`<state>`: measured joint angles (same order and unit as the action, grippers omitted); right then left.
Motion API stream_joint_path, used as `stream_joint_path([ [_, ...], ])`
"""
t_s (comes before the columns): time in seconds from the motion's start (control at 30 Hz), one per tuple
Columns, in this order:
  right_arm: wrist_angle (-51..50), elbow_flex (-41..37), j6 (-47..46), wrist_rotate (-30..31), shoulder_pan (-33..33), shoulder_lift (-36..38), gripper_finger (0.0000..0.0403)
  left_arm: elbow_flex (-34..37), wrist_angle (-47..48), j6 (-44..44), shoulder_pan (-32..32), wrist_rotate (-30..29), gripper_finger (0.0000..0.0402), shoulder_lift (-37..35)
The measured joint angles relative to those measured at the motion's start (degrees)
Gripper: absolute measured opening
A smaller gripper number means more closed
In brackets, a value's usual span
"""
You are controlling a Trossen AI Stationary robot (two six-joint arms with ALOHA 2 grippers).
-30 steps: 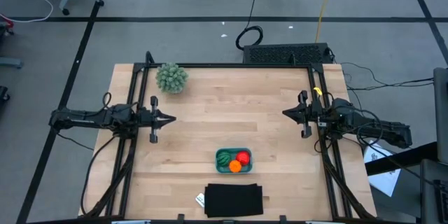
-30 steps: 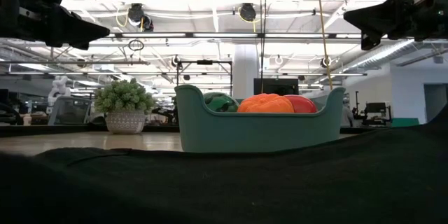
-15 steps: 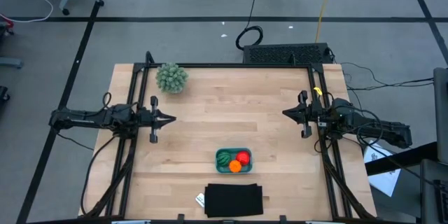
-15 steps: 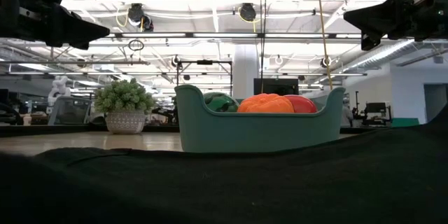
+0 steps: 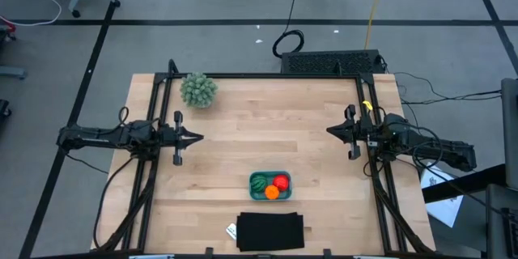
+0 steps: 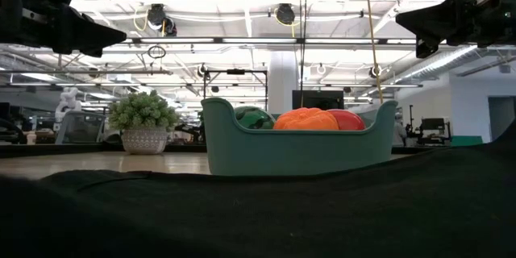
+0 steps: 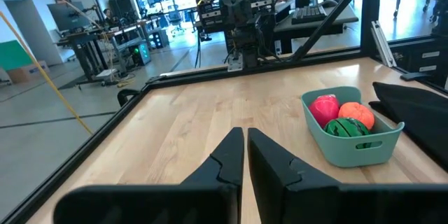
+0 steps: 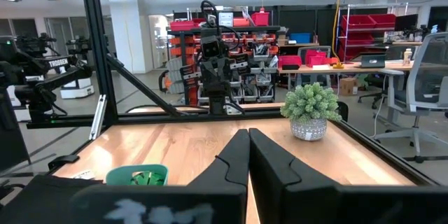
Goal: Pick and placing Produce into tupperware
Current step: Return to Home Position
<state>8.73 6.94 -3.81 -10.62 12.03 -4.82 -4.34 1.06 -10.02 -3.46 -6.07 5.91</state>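
The teal tupperware [image 5: 269, 185] stands on the table near its near edge; inside lie the dark green striped piece [image 5: 258, 184], the orange piece [image 5: 272, 193] and the red piece [image 5: 281, 181]. It also shows in the low view [image 6: 298, 149] and the left wrist view [image 7: 350, 136]. My left gripper [image 5: 198, 138] hovers shut over the table's left side, raised above the wood [image 7: 245, 143]. My right gripper [image 5: 329, 130] hovers shut over the right side [image 8: 248, 143]. Both point toward the table's middle, away from the container.
A pale-green fuzzy ball plant in a pot [image 5: 198, 90] stands at the far left corner. A black flat rectangle [image 5: 270, 231] lies at the near edge just in front of the tupperware, with a small white tag [image 5: 231, 231] beside it. Bare wood lies between the arms.
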Motion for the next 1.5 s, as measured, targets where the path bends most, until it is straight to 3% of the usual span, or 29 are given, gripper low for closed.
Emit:
stream_joint_path([
  [1.5,0.0,0.0,0.0,0.0,0.0,0.0,0.0,0.0,0.0,0.0,0.0,0.0,0.0026,0.0],
])
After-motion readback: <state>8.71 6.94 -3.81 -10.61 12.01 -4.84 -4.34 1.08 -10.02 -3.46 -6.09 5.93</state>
